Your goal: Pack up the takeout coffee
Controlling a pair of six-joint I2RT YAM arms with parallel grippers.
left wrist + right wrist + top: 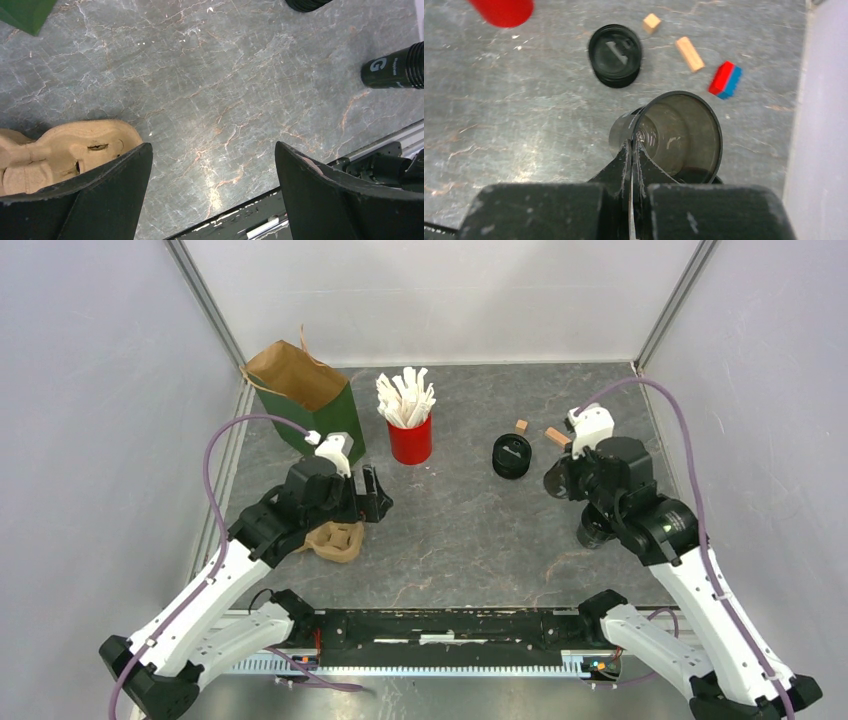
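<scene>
Right jaws pinch cup (681, 127) rim near wall (824, 125); left jaws wide over tabletop (200, 75).

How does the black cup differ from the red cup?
The black cup is pinched at its rim by the shut right tool; the red cup stands free, with no tool on it. The red cup holds white sticks; the black cup holds none. Both are lidless, with their mouths up.
</scene>
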